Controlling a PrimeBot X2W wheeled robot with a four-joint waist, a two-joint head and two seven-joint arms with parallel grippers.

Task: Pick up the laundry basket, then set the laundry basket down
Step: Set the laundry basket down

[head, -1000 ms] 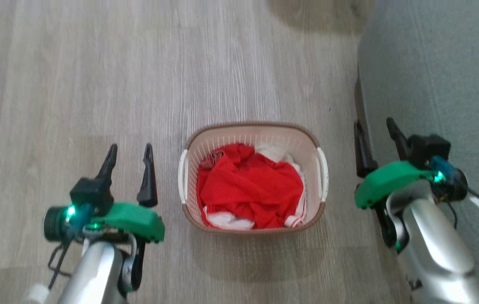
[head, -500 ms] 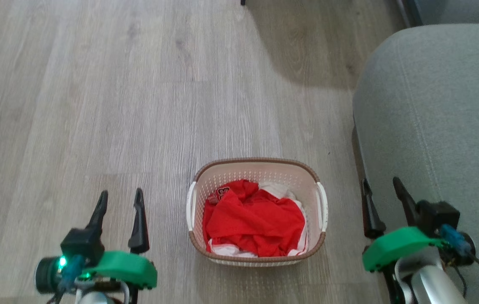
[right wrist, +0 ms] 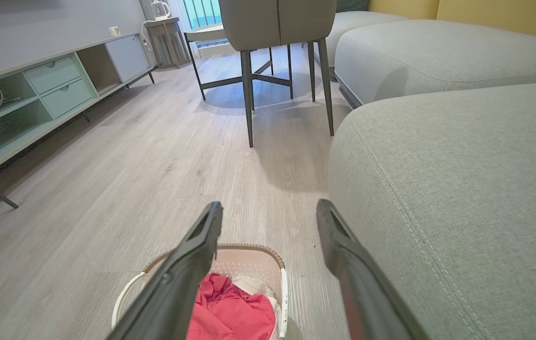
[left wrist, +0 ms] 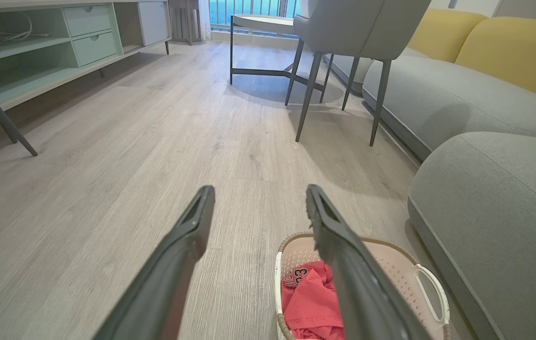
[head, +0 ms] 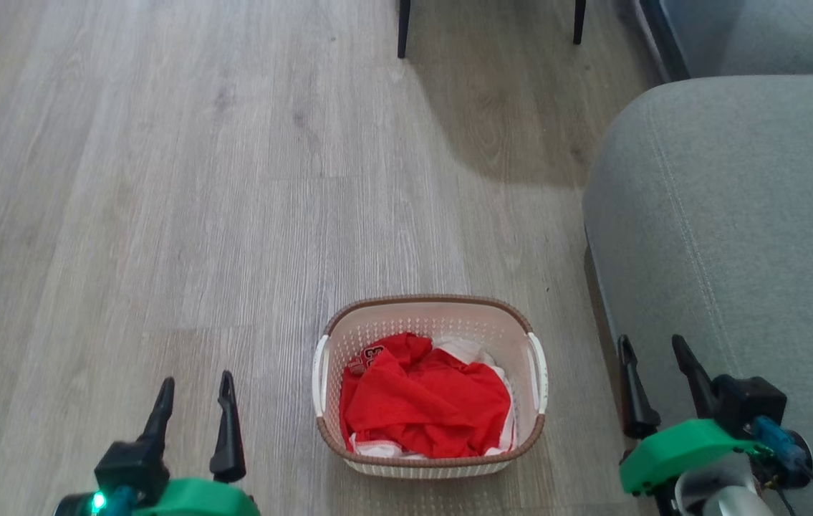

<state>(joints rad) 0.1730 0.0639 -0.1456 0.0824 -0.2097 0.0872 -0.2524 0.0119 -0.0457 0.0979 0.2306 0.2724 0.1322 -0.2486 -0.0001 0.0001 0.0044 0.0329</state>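
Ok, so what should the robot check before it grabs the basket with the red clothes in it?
1. The left fingers stand open: ok.
2. The right fingers stand open: ok.
3. The cream-white perforated plastic laundry basket with a brown rim sits upright on the pale wooden floor: ok.
4. Its white side handles are uncovered: ok.
5. The red and white clothes lie inside, none hanging over: ok.
6. Fingers at the handles: not ok, both sets are apart from the basket.
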